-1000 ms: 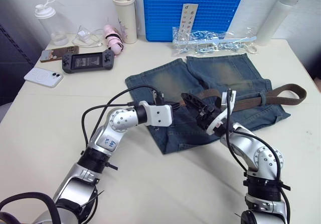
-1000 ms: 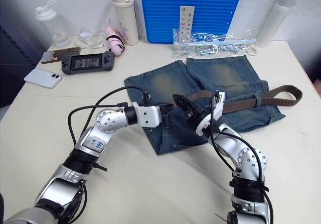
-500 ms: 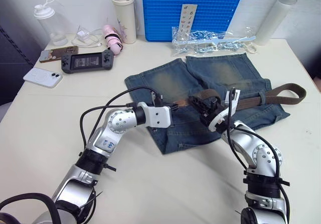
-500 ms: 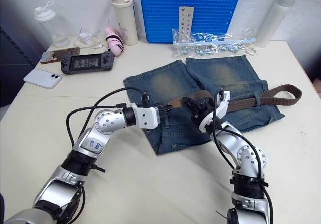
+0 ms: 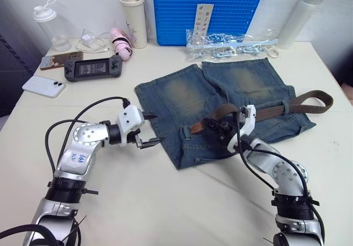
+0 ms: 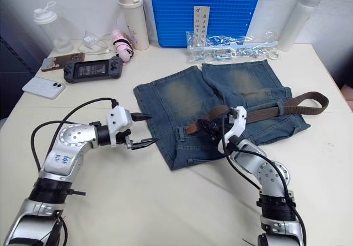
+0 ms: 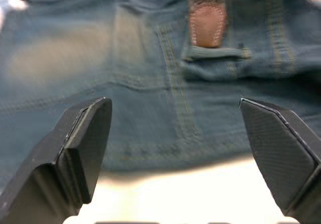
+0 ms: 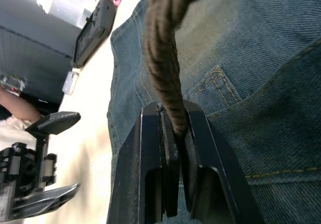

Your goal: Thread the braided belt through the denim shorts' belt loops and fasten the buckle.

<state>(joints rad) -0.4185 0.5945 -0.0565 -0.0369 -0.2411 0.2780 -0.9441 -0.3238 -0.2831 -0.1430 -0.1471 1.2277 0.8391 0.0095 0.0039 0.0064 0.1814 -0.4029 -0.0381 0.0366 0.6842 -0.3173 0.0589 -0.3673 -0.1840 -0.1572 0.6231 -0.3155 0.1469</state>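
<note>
Lying flat in the middle of the pale table [image 5: 182,202]: the denim shorts [image 5: 182,100], legs pointing toward the top of the frame; running along the waistband from the right edge toward the center: the braided belt [image 5: 276,109], with its reddish-brown tip [image 7: 206,24] poking out just above one of the belt loops [image 7: 214,53]; pinching the belt near that end, low and a bit right of center: the right gripper [image 5: 219,129], fingers pressed tight on the strap; hanging just beside the left edge of the shorts, at center left: the left gripper [image 5: 148,129], fingers spread wide and holding nothing; sitting in the upper left corner: a game controller [image 5: 92,68], a white phone [image 5: 43,85] and a clear bottle [image 5: 46,27]; standing along the top: a tall cup [image 5: 133,10] and a blue tray [image 5: 207,6]; leaning at upper right: a white bottle [image 5: 298,15].
</note>
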